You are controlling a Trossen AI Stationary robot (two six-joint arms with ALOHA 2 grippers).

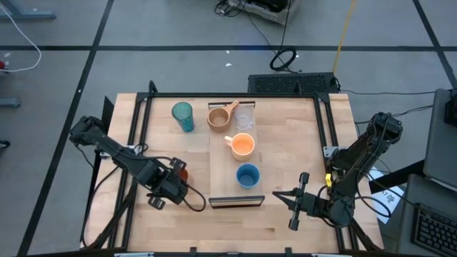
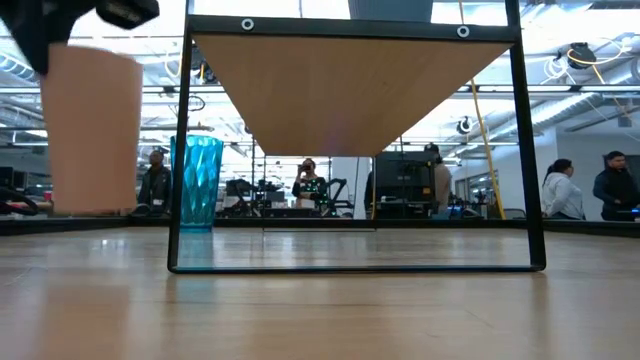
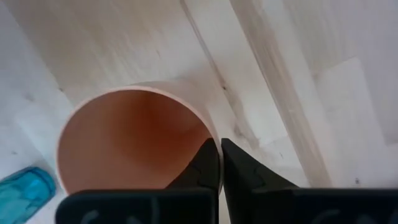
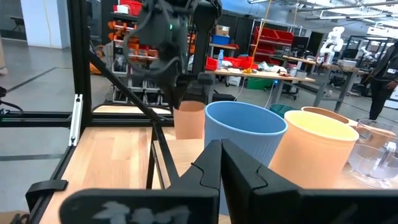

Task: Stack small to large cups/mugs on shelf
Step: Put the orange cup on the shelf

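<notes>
We see the left pincer [image 1: 173, 187] near the front left part of the desk [image 1: 285, 178], its two fingers [image 3: 208, 168] pinched together over the rim of the small orange cup [image 3: 134, 140], one inside and one outside the wall. In the low view that cup [image 2: 92, 130] hangs a little above the desk surface, close to the camera on the left. From above, the cup [image 1: 181, 173] sits just off the left long edge of the shelf [image 1: 232, 196], toward its front end.

On the shelf we count four vessels in a row from front to back: the blue cup [image 1: 248, 175] nearest the front end, then the orange mug [image 1: 243, 145], then the clear glass [image 1: 245, 118] and the tan mug [image 1: 218, 116] side by side at the back end. The teal tumbler [image 1: 183, 116] stands upright on the desk, left of the shelf's back end, well apart from the small orange cup.

The right pincer [image 1: 291, 203] waits at the front right of the desk, just beyond the shelf's front end, with its fingers [image 4: 214, 168] pressed together and holding nothing. Its wrist view looks along the shelf at the blue cup [image 4: 244, 146] and the orange mug [image 4: 313, 155].

People stand in the room beyond the desk.
</notes>
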